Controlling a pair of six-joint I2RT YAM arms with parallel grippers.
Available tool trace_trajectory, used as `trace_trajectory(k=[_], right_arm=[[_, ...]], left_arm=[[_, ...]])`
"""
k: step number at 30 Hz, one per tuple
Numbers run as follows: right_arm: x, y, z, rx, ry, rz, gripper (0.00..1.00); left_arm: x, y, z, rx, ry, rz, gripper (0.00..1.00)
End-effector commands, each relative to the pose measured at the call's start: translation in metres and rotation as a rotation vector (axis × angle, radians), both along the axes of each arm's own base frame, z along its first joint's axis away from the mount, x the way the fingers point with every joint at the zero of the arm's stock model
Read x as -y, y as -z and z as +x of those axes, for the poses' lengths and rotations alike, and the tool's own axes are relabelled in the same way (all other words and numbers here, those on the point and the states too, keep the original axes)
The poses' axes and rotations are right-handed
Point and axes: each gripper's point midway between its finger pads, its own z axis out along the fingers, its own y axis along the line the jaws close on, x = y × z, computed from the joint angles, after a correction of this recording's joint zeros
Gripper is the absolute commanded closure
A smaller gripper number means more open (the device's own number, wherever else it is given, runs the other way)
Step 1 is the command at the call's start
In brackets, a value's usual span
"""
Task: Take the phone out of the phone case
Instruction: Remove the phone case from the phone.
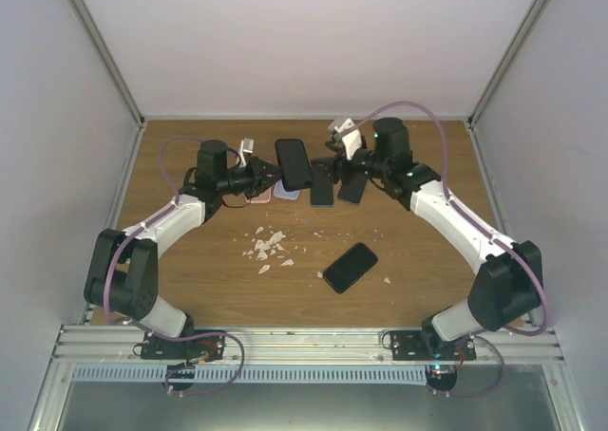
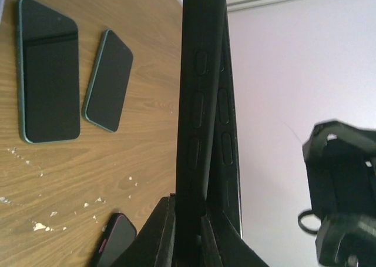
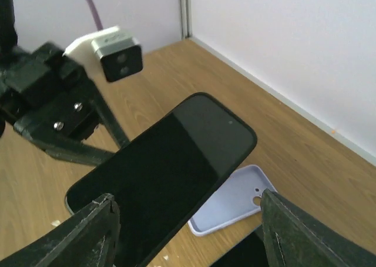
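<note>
A black phone in its black phone case hangs above the back of the table, with my left gripper shut on its lower end. The left wrist view shows it edge-on: the case and the phone stand as two dark layers with a narrow gap between them, pinched by my left gripper. My right gripper is just right of it, open. In the right wrist view the dark screen lies between the spread fingers without touching them.
Two dark phones lie under the grippers and a third one lies nearer the front. A lavender empty case and a pink one rest on the wood. White crumbs dot the middle. Walls enclose three sides.
</note>
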Motion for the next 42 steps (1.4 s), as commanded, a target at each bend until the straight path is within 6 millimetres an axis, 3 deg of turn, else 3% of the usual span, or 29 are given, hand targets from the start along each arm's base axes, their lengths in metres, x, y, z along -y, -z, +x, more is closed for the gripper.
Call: trace_trajectory(k=[1, 16, 29, 36, 42], right_arm=[[0.0, 0.013, -0.007, 0.212, 0.045, -0.278, 0.35], [-0.064, 0.042, -0.032, 0.413, -0.015, -0.492, 0.39], [-0.074, 0.061, -0.028, 0.529, 0.04, -0.616, 0.42], [-0.071, 0.06, -0.02, 0.652, 0.123, -0.683, 0.51], [-0.074, 0.046, -0.018, 0.735, 0.174, -0.688, 0.57]], left_arm=[[-0.002, -0.025, 0.014, 0.047, -0.032, -0.039, 1.0], [-0.007, -0.011, 0.014, -0.012, -0.074, -0.036, 1.0], [-0.008, -0.008, 0.013, -0.022, -0.079, -0.035, 1.0], [-0.006, -0.01, 0.01, -0.012, -0.07, -0.035, 1.0], [-0.002, -0.009, 0.009, -0.014, -0.06, -0.033, 1.0]])
